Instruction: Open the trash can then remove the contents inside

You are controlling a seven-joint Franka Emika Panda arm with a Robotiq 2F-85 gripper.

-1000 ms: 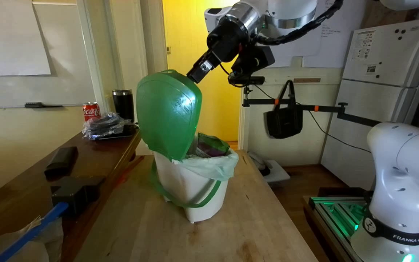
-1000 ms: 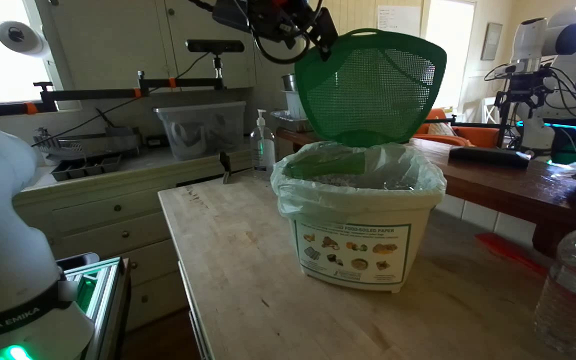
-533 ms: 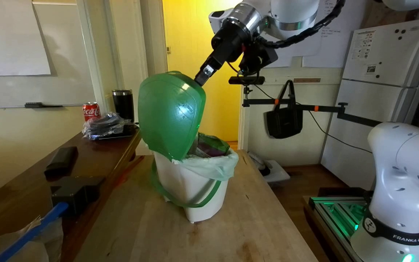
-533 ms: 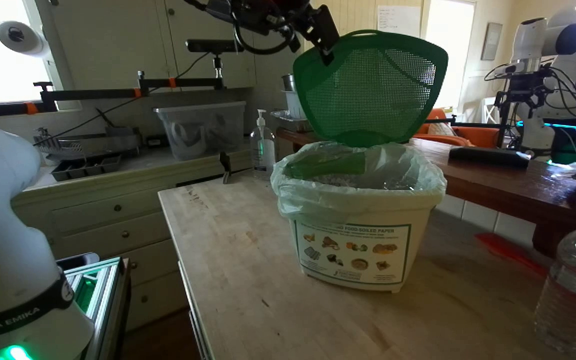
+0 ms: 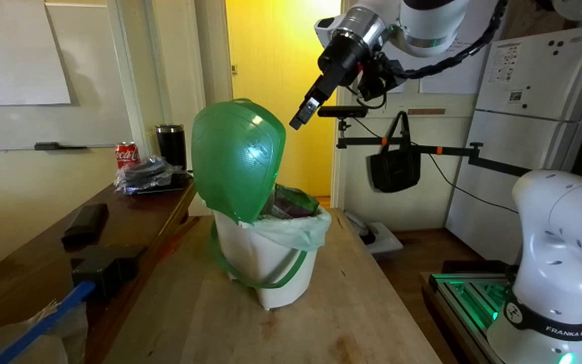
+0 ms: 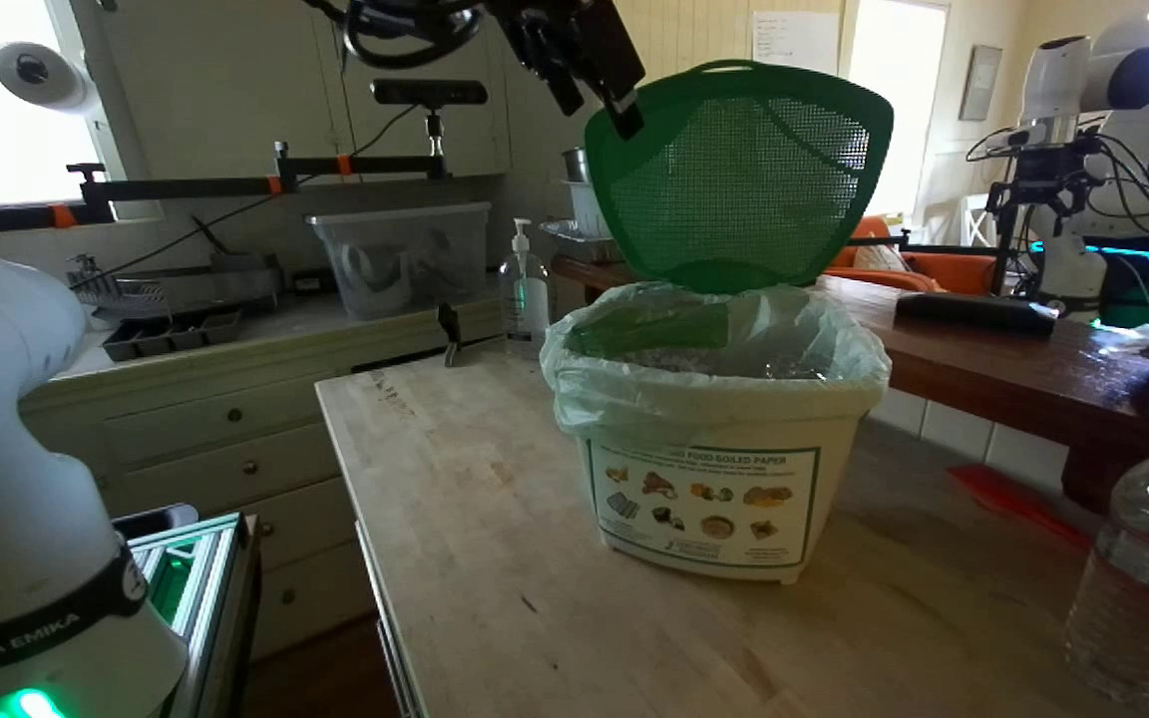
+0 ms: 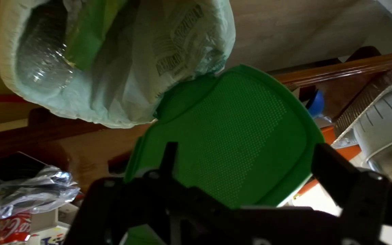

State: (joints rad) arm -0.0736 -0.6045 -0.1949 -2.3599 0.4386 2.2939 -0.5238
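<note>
The white trash can stands upright on the wooden table, its green lid raised open; can and lid show in both exterior views. A pale green liner bag covers the rim. Inside lie a green packet, also in the wrist view, and crinkled clear plastic. The can's inner bottom is hidden. My gripper hangs in the air beside the lid's upper edge, apart from it. In the wrist view the gripper is open and empty, with the lid behind its fingers.
A water bottle stands at the table's near corner. A pump bottle and a black clamp are at the far edge. A brown table adjoins, holding a red can and black tumbler. A camera bar crosses behind.
My gripper has drawn back from the lid's top edge and lowered a little, toward the robot's base side. The lid tipped slightly back toward the can's opening, then stayed still, standing open.
</note>
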